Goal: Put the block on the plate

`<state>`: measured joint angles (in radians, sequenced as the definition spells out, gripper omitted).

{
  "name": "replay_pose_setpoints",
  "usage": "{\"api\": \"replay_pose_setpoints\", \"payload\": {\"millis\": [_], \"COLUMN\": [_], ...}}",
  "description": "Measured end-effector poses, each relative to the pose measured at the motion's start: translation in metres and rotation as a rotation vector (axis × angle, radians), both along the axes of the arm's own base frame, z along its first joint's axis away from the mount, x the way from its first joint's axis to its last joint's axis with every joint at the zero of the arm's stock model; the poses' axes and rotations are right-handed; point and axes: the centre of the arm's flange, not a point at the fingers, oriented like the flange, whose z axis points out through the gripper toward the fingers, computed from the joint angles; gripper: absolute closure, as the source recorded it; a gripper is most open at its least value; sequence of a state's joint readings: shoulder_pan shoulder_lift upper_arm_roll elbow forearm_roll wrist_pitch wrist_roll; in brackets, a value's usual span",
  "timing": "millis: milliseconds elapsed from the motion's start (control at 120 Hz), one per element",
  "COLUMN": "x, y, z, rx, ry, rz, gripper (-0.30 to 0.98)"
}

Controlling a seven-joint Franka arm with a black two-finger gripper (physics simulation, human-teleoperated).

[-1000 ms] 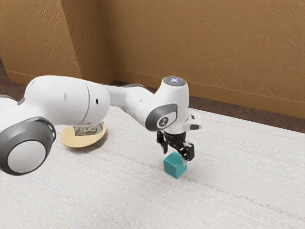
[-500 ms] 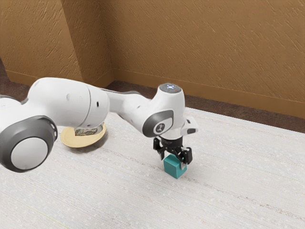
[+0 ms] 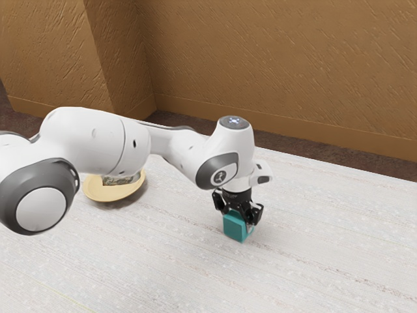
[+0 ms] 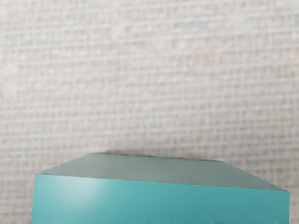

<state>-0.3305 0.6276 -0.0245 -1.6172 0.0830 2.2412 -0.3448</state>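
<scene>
Down at the table, the black gripper (image 3: 238,218) is shut on the teal block (image 3: 234,227), one finger at each side of it. The finger on the exterior view's left is partly hidden behind the block. In the wrist view the block (image 4: 161,200) lies large at the lower edge, close under the hand and nearly square to it. The pale yellow plate (image 3: 107,192) stands toward the exterior view's left, well apart from the gripper, and the arm covers part of it.
A patterned grey-green object (image 3: 133,179) lies on the plate, partly hidden by the arm. The whitish table (image 3: 306,235) extends around the block. Behind it is a brown textured wall (image 3: 280,72).
My hand first came down to the block, then shifted slightly toward the exterior view's right. The fingers have shut on the block, which has turned a little. The plate has stayed put.
</scene>
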Motion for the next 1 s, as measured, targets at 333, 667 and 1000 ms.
{"api": "replay_pose_setpoints", "payload": {"millis": [333, 667, 1000], "x": [-0.011, -0.063, -0.02], "y": [0.075, 0.323, 0.411], "z": [0.062, 0.098, 0.065], "rx": [-0.003, 0.01, 0.018], "ry": [-0.031, -0.024, -0.046], "rz": [0.122, 0.52, 0.637], "gripper": [0.3, 0.29, 0.3]}}
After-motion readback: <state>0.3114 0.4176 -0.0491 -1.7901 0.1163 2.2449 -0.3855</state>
